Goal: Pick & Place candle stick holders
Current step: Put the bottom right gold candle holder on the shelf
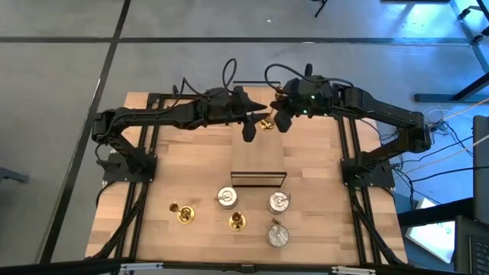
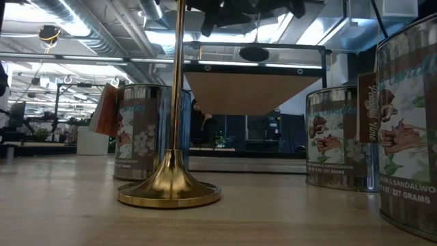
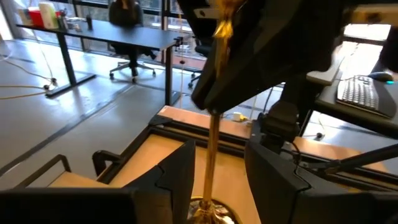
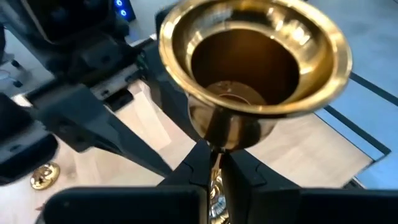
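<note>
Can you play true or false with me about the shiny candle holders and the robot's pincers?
1. The right pincer is squeezing a gold candle holder by its thin stem. True.
2. The left pincer is clamped tight on that holder. False: its fingers stand apart on either side of the stem.
3. Two other holders sit on the table near its front edge. True: two gold ones, beside three silver candle tins.
4. The held holder is lying flat on the wood. False: it is upright between the two pincers.
</note>
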